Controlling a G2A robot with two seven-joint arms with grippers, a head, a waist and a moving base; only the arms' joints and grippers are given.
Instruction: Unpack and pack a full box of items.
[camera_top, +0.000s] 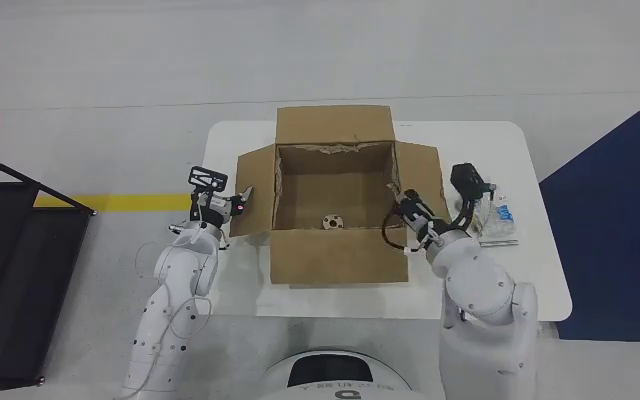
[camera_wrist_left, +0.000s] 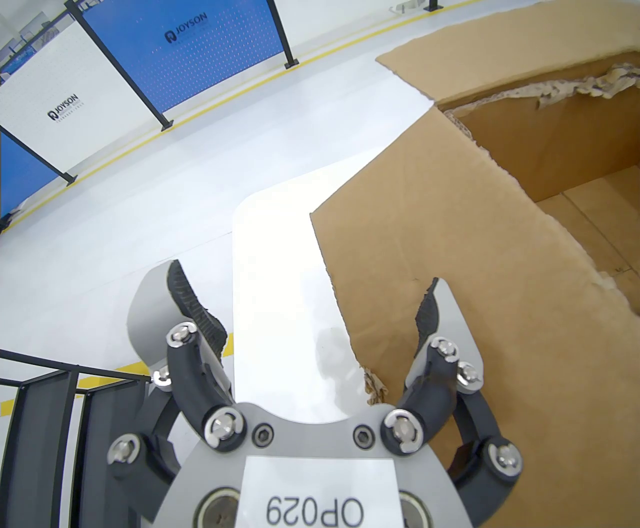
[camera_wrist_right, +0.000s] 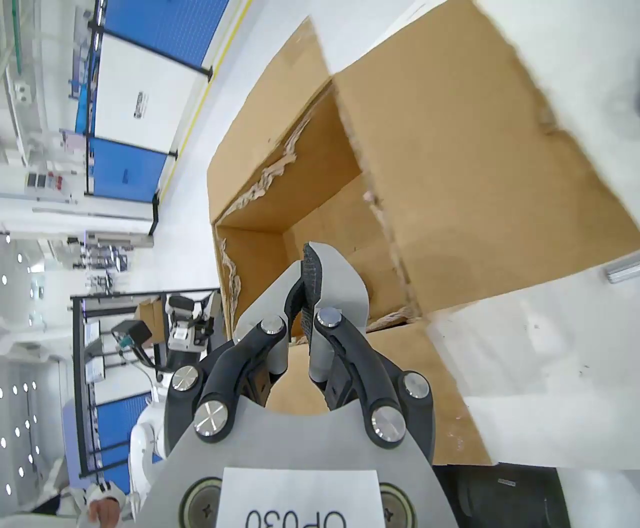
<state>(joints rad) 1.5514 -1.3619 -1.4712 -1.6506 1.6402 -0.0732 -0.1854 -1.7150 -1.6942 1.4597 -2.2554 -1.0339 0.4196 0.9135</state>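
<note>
Top view, box (camera_top: 335, 190) upright, opening facing up

The box (camera_top: 335, 200) is plain brown cardboard, with paler torn fringes along its inner rims. It sits on a white table (camera_top: 470, 140). Near the table's right edge lies a white packet (camera_top: 497, 215) with blue marks. Inside the box is a small pale ring (camera_top: 332, 221) with a dark centre. The left gripper (camera_wrist_left: 304, 274) and right gripper (camera_wrist_right: 311, 260) both have silver plates and black ribbed pads (camera_wrist_left: 197, 307). Behind them, blue and white screens (camera_wrist_left: 185, 55) carry a fine dotted pattern, and a yellow line (camera_wrist_left: 240, 95) crosses the pale grey floor (camera_top: 300, 60).
</note>
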